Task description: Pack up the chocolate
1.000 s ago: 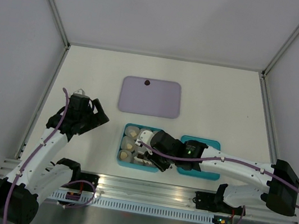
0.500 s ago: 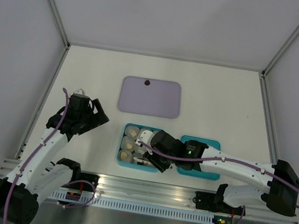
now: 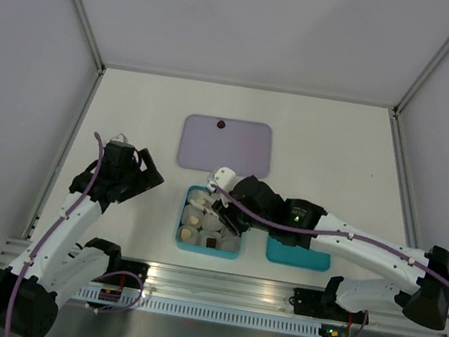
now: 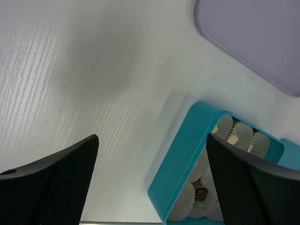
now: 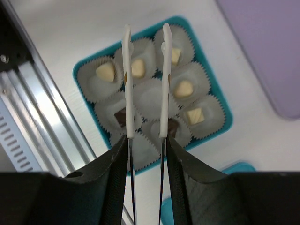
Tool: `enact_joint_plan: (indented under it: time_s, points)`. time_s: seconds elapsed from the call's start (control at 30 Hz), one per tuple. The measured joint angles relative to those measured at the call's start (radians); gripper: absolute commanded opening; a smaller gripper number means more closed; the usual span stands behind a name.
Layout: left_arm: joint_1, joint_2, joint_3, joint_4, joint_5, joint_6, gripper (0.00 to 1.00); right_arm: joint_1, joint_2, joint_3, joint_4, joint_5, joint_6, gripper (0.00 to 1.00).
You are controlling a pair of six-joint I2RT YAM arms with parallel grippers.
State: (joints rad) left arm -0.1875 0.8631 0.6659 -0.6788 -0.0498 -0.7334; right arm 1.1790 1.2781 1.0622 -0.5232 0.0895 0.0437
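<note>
A teal box point(image 5: 216, 96) of white paper cups holds the chocolate: several cream pieces point(image 5: 105, 71) and two dark ones point(image 5: 172, 126), each in its own cup. One more dark chocolate point(image 3: 221, 124) lies at the far edge of the lavender tray point(image 3: 226, 147). My right gripper point(image 5: 145, 143) hangs above the box, shut on white tweezers point(image 5: 126, 70). Their blades stand apart with nothing between them. In the top view the tweezers point(image 3: 224, 173) point left across the box. My left gripper point(image 4: 151, 140) is open and empty, left of the box point(image 4: 187, 154).
A second teal tray point(image 3: 301, 253) lies right of the box, partly under my right arm. The metal rail point(image 3: 215, 282) at the table's near edge runs just below the box. White walls close in the table on three sides.
My right gripper has risen and moved from the box's near right part toward the lavender tray. A dark chocolate now shows in a near cup. The left arm has not moved.
</note>
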Motion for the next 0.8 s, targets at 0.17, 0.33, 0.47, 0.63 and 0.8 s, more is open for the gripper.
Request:
enact_joint_plan:
  time_s: [0.17, 0.33, 0.47, 0.63, 0.8]
  points:
    - [0.0, 0.0, 0.0, 0.0, 0.0, 0.0, 1.0, -0.193, 0.101, 0.136, 0.044, -0.01, 0.005, 0.41]
    - [0.0, 0.001, 0.0, 0.0, -0.001, 0.0, 1.0, -0.377, 0.359, 0.333, 0.079, -0.004, 0.004, 0.42]
    - [0.0, 0.009, 0.0, 0.0, -0.002, 0.0, 1.0, -0.449, 0.605, 0.53, 0.068, -0.003, 0.005, 0.43]
    - [0.0, 0.026, 0.0, 0.0, -0.002, 0.0, 1.0, -0.509, 0.841, 0.744, 0.029, -0.025, 0.007, 0.44]
    - [0.0, 0.04, 0.0, 0.0, -0.005, 0.0, 1.0, -0.535, 0.983, 0.907, -0.007, -0.01, 0.014, 0.47]
